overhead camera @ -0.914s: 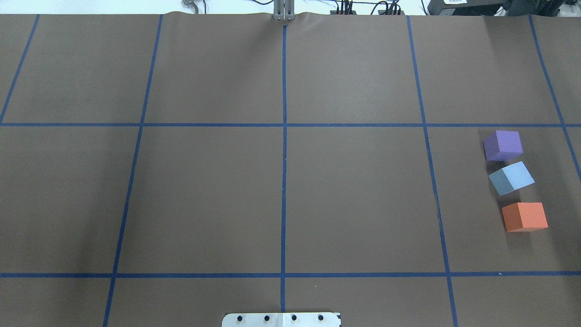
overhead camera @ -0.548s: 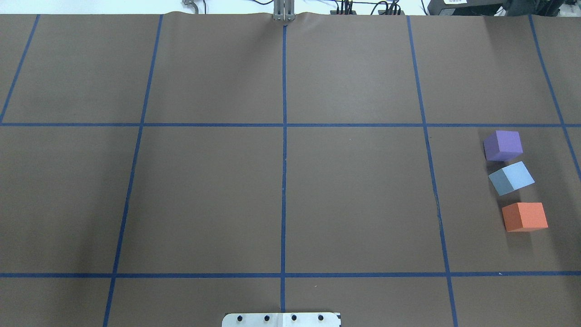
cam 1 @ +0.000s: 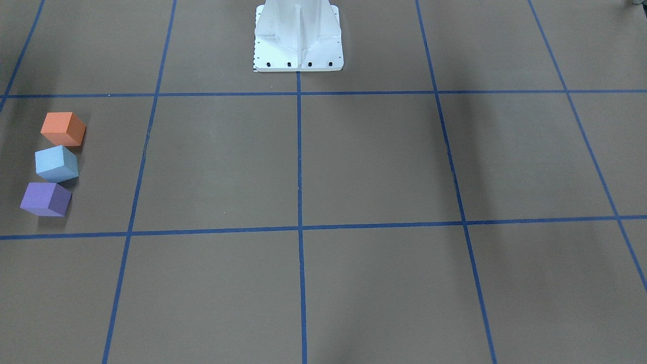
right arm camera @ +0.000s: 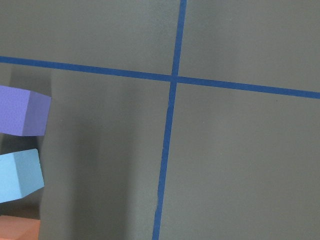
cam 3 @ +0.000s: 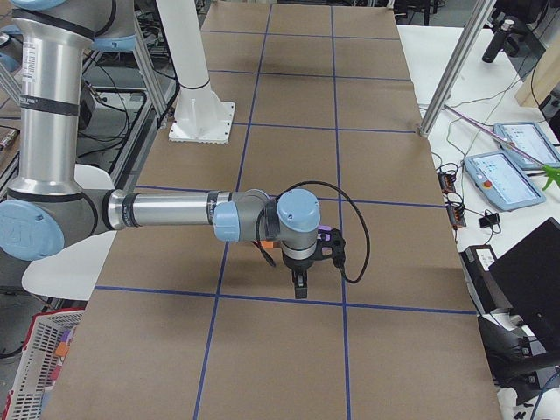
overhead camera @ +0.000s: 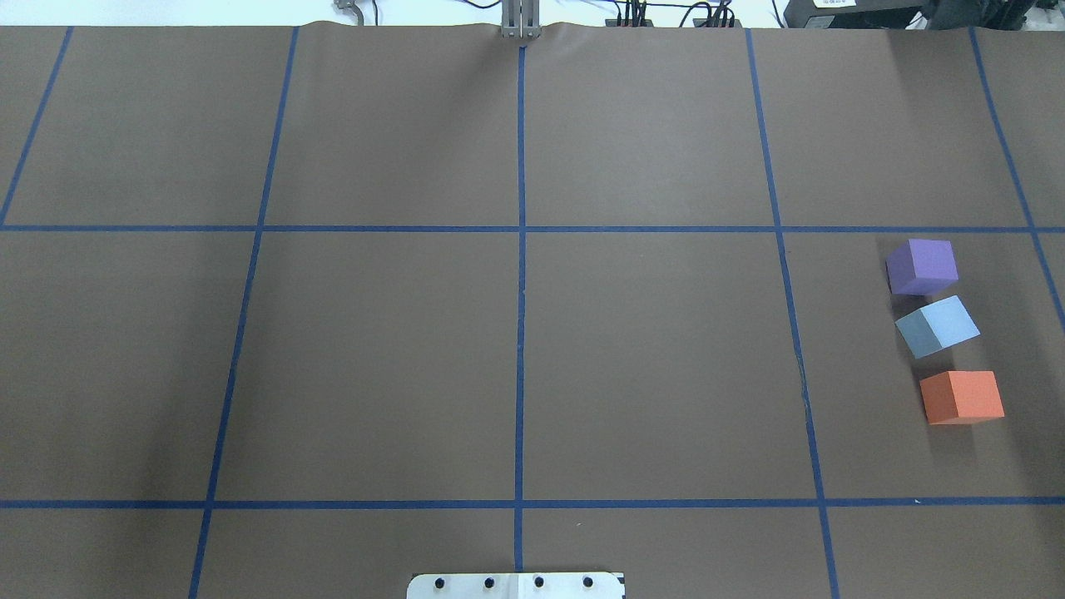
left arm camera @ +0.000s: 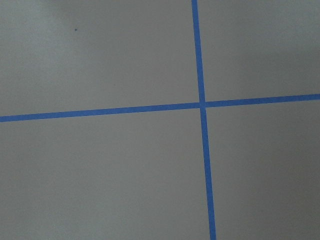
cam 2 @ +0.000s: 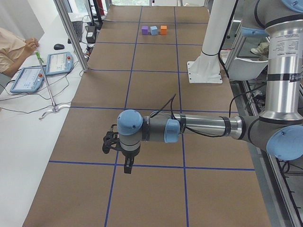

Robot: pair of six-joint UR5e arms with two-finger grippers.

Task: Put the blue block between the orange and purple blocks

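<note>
Evidently nothing moved in the last second: bench unchanged overhead. Left hand and right hand hang over bare paper, opening impossible to tell. Blue block sits at right, between purple block and orange block. Placement looks finished.

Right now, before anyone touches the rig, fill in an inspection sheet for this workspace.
Surface: brown paper mat with blue tape grid.
Job's things: light blue foam cube sits between purple foam cube and orange foam cube, in one row.
Clutter: nothing seen.
Grippers: left gripper far from the cubes, right gripper near them; open or shut cannot tell.
Cables: black cable loops at right wrist.
Surroundings: teach pendants on white side bench.
</note>
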